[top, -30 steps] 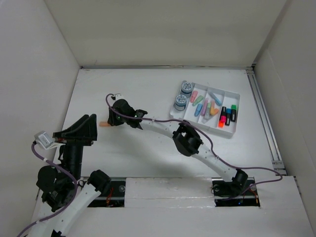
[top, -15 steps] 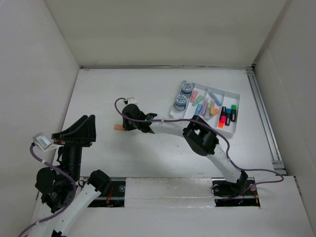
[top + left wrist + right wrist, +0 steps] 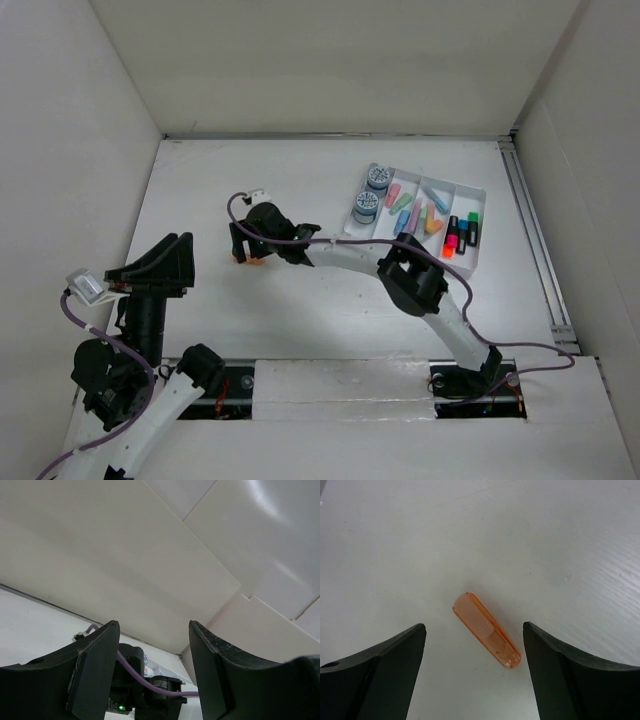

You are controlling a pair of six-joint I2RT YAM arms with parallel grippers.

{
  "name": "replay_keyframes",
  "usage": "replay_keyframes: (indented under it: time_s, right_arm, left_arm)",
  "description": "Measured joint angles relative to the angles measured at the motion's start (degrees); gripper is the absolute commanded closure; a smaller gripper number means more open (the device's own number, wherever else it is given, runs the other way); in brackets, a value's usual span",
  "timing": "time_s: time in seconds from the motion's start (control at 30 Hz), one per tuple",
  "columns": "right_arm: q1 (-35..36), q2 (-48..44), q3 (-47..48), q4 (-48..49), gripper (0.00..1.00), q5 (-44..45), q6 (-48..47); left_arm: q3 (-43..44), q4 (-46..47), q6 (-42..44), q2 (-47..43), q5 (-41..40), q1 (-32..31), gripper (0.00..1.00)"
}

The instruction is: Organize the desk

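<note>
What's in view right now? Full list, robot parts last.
desk: one, matte white, fills the floor of the enclosure
walls: white, around the desk on the far, left and right sides
tray: one, white, compartmented, far right of the desk
round rolls: two, blue-grey with patterned tops, left end of the tray
pastel pieces: several, pink, green, blue, orange, middle compartments; exact count unclear
markers: about four, dark bodies with orange, pink, blue and green, right end of the tray
orange piece: one, translucent, flat on the desk left of centre
right gripper: open, fingers either side of the orange piece, not touching
left gripper: open, empty, raised at the near left
</note>
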Motion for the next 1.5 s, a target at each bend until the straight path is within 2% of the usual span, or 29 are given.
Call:
replay_keyframes:
  time_s: [0.13,0.23,0.53,0.57,0.63,0.73,0.83,0.93,1.23,1.5]
  right_arm:
    - [-0.02,6.62,7.65,-3.08,0.16,-0.72,-2.71]
    - [0.13,8.85,9.77,-3.98,0.19,-0.55,-4.15]
    - [2.69,6.73,5.03,-3.98,0.25,7.67,-7.23]
    - [3.08,6.40,4.31,-3.87,0.31,9.86,-8.15]
    - [3.76,5.99,3.28,-3.82,0.31,10.93,-8.50]
    - [4.35,5.62,2.08,-3.52,0.44,13.73,-9.09]
    - [4.50,5.05,0.70,-2.71,0.62,15.15,-9.55]
    - [4.50,4.48,-0.59,-1.62,0.73,15.26,-9.49]
    - [4.44,-3.08,-12.63,2.89,0.83,12.59,-5.35]
    - [1.64,-18.38,-27.89,7.61,0.86,10.86,1.73]
  left_arm:
    - [0.00,0.00,0.02,0.00,0.15,0.00,0.46]
    - [0.00,0.00,0.02,0.02,0.55,-0.02,0.46]
    - [0.00,0.02,0.02,0.02,1.46,0.00,0.46]
    - [0.00,0.02,0.04,0.02,1.46,-0.02,0.46]
    - [0.00,0.02,0.04,0.02,1.46,-0.02,0.46]
    - [0.00,0.02,0.04,0.02,1.49,-0.02,0.46]
    - [0.00,0.02,0.04,0.04,1.51,-0.02,0.46]
    - [0.00,0.00,0.02,0.04,1.49,-0.02,0.46]
    - [0.00,0.00,0.04,0.07,1.51,-0.02,0.46]
    - [0.00,0.00,0.07,0.07,1.64,-0.02,0.46]
